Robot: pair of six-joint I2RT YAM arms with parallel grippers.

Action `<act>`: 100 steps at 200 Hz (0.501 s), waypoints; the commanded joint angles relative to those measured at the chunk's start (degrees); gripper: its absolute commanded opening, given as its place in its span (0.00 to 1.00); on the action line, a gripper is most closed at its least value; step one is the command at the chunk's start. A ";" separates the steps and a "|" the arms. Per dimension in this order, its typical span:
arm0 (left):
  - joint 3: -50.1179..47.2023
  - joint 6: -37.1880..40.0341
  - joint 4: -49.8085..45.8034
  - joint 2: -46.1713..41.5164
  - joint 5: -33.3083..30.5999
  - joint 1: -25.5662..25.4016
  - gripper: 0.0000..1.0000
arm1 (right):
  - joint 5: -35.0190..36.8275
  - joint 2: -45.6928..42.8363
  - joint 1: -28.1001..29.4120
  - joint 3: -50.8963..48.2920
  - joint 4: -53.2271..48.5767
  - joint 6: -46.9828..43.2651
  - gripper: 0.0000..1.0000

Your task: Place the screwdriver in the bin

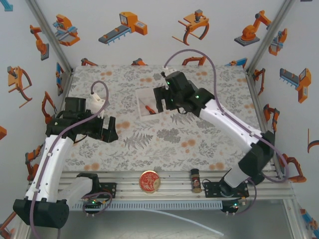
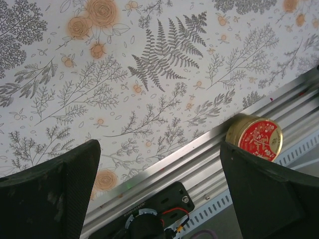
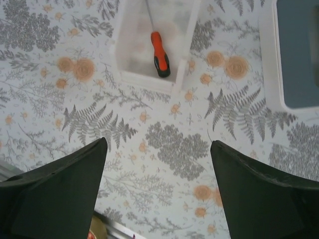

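The screwdriver [image 3: 159, 54] lies inside the bin [image 3: 133, 52]. The left gripper [image 2: 158, 149] and the right gripper [image 3: 158, 147] are both open, holding nothing.

Seen from the right wrist, the far end of the bin [image 3: 149, 78] is cut off by the frame's top edge. The thin shaft of the screwdriver [image 3: 159, 52] runs up to that same edge, its tip not made out. At upper right, a white box with a grey-blue top [image 3: 294, 55] is cropped by the top and right edges. From overhead, the right pincer [image 1: 158, 103] covers the bin's right side. At lower centre, the label on a small dark bottle [image 1: 195, 180] is too small to read. At the left wrist, one finger of the left pincer [image 2: 159, 144] hides the lower edge of a round red-and-gold tin [image 2: 254, 135], its lid design illegible.
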 commanded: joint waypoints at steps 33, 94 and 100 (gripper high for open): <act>2.46 -5.79 6.85 6.67 -7.91 -2.17 0.97 | 10.06 -18.27 -0.08 -21.94 1.36 4.99 0.94; 0.43 -10.46 18.01 13.03 -17.65 -3.23 0.97 | 27.53 -37.50 -0.52 -42.53 12.34 -1.49 1.00; -0.44 -11.49 20.02 13.44 -19.57 -3.25 0.97 | 29.38 -38.57 -0.99 -43.93 13.18 -2.82 1.00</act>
